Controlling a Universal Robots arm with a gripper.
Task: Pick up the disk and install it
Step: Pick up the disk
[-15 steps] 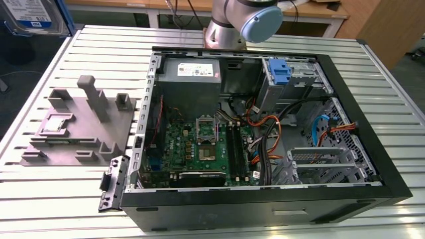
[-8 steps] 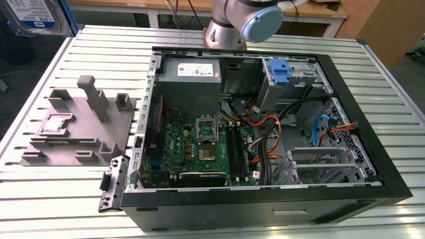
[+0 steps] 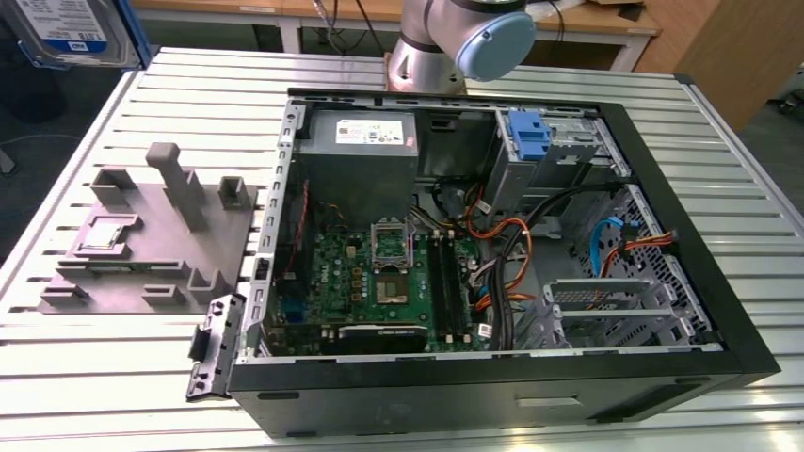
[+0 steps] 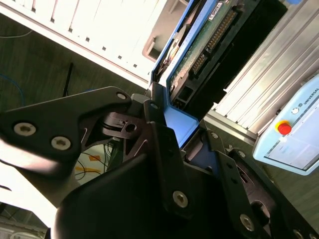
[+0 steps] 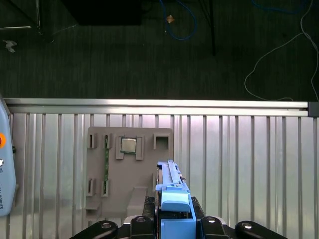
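Disk [image 5: 169, 181] pinched edge-on by the hand [image 5: 173, 225], open computer case [image 3: 477, 400] holding motherboard [image 3: 377, 282], cables [image 3: 506, 252], blue bracket [image 3: 530, 137]

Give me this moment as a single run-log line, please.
phase: disk in grasp | end effector: shut on disk's blue bracket | disk: held clear of table, near grey fixture | computer case: open

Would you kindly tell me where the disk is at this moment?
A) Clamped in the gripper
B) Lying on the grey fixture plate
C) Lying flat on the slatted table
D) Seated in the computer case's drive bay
A: in the first wrist view the gripper is shut on the blue bracket that edges the disk, which stands on edge in its grasp.
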